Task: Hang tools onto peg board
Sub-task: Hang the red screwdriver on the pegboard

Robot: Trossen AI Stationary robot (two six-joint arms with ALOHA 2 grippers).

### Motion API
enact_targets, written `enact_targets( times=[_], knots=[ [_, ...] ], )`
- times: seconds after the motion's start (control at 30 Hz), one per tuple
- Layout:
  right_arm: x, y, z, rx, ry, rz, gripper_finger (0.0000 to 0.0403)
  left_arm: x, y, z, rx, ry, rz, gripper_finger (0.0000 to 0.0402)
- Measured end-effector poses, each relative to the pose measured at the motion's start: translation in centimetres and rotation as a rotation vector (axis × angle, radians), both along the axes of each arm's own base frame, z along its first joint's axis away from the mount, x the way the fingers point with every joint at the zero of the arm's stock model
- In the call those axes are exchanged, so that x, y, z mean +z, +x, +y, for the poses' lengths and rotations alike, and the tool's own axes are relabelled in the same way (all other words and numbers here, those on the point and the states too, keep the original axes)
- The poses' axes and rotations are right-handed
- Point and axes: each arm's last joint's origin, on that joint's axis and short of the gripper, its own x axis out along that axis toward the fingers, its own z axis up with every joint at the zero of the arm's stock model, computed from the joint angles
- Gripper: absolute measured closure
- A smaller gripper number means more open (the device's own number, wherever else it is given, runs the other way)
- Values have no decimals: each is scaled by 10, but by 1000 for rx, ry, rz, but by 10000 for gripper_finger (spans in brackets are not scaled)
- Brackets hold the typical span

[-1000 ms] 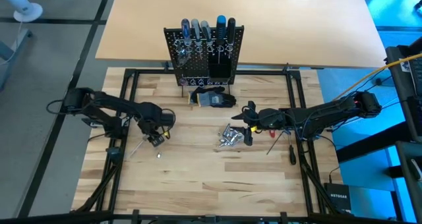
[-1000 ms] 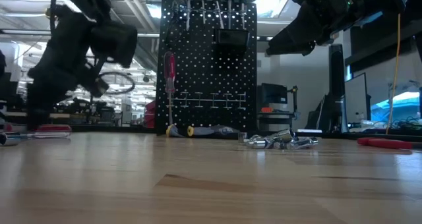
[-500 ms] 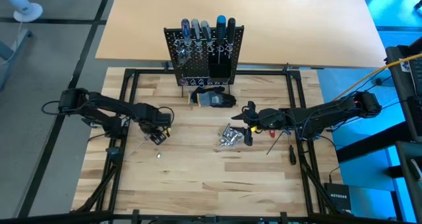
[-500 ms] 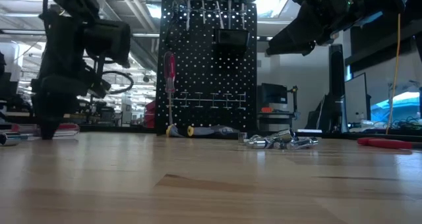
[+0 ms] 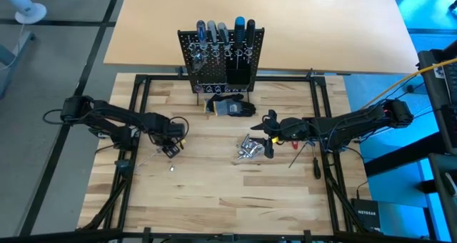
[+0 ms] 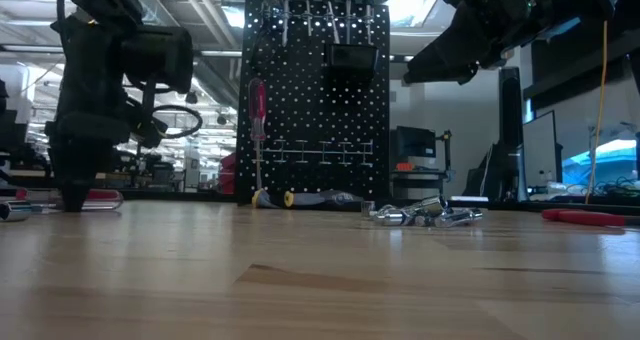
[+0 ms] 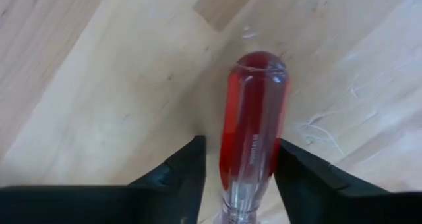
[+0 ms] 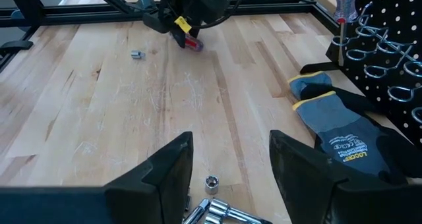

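At the surface's [image 5: 214,193] left side, the left gripper [image 5: 168,149] reaches down, fingers either side of the red-handled screwdriver [image 7: 249,135] lying there; firm pinch unclear, shaft hidden. Right gripper [image 5: 269,149] hangs spread above silver pieces [image 5: 248,149]

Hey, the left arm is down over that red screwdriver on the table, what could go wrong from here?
1. The left end effector straddles the red-handled screwdriver, fingers not visibly pressing it; the round, glossy handle could roll or squirt out as they close.
2. The fingertips sit almost on the table, so they may scrape the wood.
3. The small silver piece lies close by and could get knocked away on lifting.
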Motion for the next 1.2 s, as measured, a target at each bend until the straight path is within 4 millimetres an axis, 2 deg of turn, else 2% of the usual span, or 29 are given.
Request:
enact_targets(
  times=[0.23, 0.43, 0.5, 0.63, 0.87, 1.2],
  knots=[
    [0, 0, 0, 0, 0, 0, 205, 0, 2, -6, -58, 43, -8, 293],
    [0, 0, 0, -3, -2, 1, 205, 13, 12, -12, -87, 106, -70, 297],
    [0, 0, 0, -3, -2, 1, 205, 26, 20, -14, -81, 141, -157, 295],
    [0, 0, 0, -4, -2, 1, 205, 45, 26, -18, -92, 194, -222, 294],
    [0, 0, 0, -4, -3, 2, 205, 92, 39, -29, -122, 352, -427, 293],
    [1, 0, 0, -5, -2, -10, 205, 140, 62, -47, -353, 595, -842, 293]
  ],
)
